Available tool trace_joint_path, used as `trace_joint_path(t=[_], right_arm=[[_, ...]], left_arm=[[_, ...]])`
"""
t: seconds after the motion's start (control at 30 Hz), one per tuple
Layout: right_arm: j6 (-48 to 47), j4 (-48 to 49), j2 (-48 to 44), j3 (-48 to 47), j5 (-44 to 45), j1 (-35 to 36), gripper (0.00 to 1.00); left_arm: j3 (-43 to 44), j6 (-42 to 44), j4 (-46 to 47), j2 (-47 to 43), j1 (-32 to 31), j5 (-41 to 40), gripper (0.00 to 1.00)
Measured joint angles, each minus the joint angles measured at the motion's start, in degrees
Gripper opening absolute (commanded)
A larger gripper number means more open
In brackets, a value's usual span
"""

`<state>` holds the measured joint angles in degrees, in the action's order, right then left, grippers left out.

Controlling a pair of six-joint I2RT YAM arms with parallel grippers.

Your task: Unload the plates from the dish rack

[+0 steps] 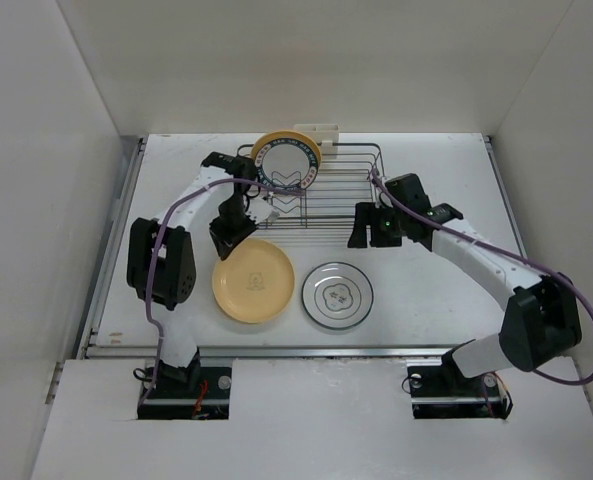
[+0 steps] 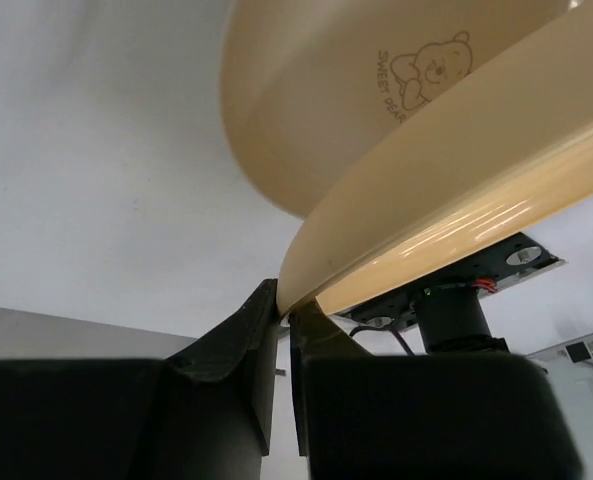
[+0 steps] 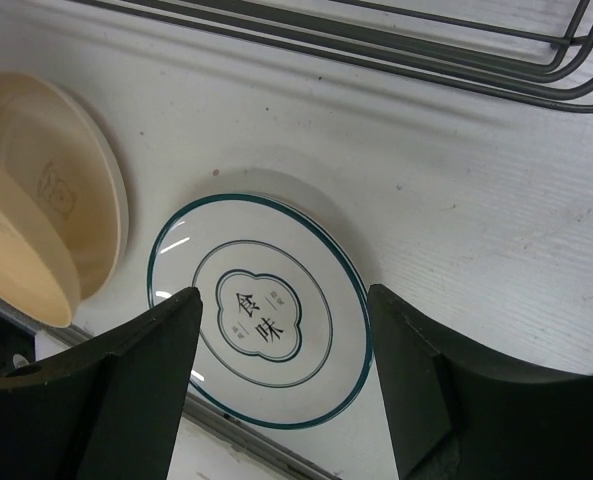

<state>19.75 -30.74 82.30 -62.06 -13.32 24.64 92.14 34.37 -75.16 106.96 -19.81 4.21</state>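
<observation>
Black fingers of the left gripper [image 2: 284, 305] are pinched onto the rim of the cream plate [image 2: 456, 210]. The left wrist view alone shows that bite, with the edge wedged between the two tips and a small bear print on the face of a second cream plate beneath. From above, this plate is held up over the table [image 1: 426, 300] just in front of the rack [image 1: 351, 195]. The gripper sits at its far-left edge. Whether the held plate is level or is tipped up at the held side cannot be told from above. In the right wrist view its left side looks raised.

The right gripper [image 3: 284, 295] has its fingers spread wide and holds nothing. Its own camera frames the ringed plate [image 3: 261, 320] between them, lying flat on the table, with a dark motif at its centre. The rack's wires cross the top of that view. The top view places this gripper near the rack's front right corner, beyond the ringed plate and apart from it. The second cream plate and the ringed plate lie side by side, close together.

Only the top view shows the rack's load: the patterned plate [image 1: 286, 168] stands on edge at its left end, with the yellow plate [image 1: 276, 137] close behind it.
</observation>
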Motion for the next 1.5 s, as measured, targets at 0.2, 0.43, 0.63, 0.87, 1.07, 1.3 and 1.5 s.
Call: trace_joint_path(t=[0.2, 0.43, 0.63, 0.87, 1.07, 1.3, 1.5], right_arm=[[0.17, 0.37, -0.52, -0.02, 0.07, 0.00, 0.74], [-0.09, 0.39, -1.03, -4.11, 0.09, 0.00, 0.77], [-2.34, 3.19, 5.07, -16.02, -0.33, 0.00, 0.71], [-6.14, 5.95, 23.87, -36.37, -1.99, 0.00, 0.60], [-8.00, 6.75, 36.24, -48.04, -2.45, 0.00, 0.60], [-8.94, 8.35, 46.25, -58.64, -2.67, 0.00, 0.60], [-9.75, 9.14, 50.40, -61.99, -0.48, -0.02, 0.60]], left_arm=[[-0.72, -0.90, 0.20, 2.43, -0.11, -0.83, 0.51], [-0.07, -2.43, 0.02, 2.34, -0.07, -2.91, 0.56], [9.38, -7.58, 1.97, 1.53, 2.23, -1.05, 0.52], [23.87, -20.39, 9.88, 3.63, 9.88, 0.26, 0.47], [32.87, -28.11, 15.26, 14.58, 10.99, -0.70, 0.47], [32.92, -31.10, 17.35, 21.66, 11.21, 0.59, 0.47], [32.92, -32.11, 18.75, 22.14, 11.26, 2.08, 0.29]])
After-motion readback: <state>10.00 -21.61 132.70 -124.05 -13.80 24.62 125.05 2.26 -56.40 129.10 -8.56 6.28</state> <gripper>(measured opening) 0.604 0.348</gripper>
